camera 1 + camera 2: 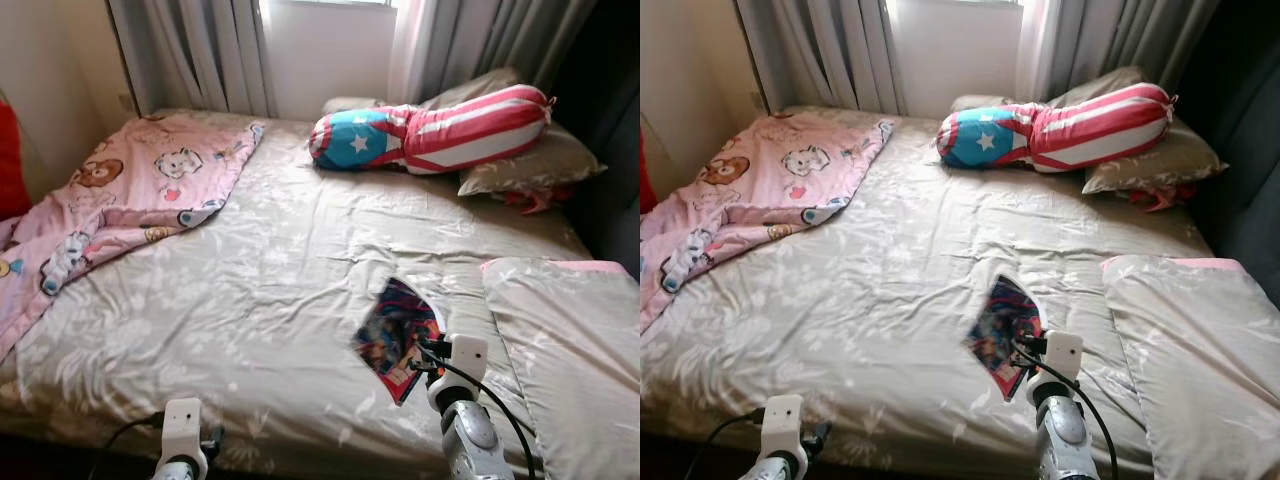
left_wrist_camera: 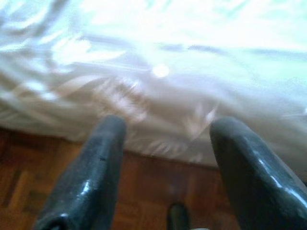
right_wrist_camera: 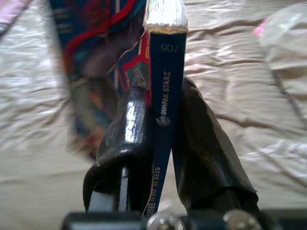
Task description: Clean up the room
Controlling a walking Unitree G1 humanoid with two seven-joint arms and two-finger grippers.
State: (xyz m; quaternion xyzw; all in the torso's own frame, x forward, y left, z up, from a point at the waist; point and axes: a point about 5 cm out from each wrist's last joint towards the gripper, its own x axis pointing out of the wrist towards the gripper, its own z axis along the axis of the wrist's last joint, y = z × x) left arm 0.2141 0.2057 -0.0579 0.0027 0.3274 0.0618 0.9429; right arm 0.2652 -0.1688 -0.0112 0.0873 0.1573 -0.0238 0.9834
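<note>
My right gripper (image 3: 163,120) is shut on a colourful comic book (image 1: 397,335), holding it by its dark blue spine (image 3: 168,86) above the front right part of the bed. The book hangs partly open, its cover fanned out to one side. My left gripper (image 2: 165,158) is open with nothing between its fingers, low at the front edge of the bed (image 1: 260,300), over the wooden floor (image 2: 144,187). The bed wears a beige flowered sheet.
A pink cartoon blanket (image 1: 120,200) lies rumpled on the bed's left side. A red, white and blue bolster (image 1: 430,130) rests on beige pillows (image 1: 530,165) at the head. A folded beige blanket lies at the front right. Grey curtains (image 1: 200,50) hang behind.
</note>
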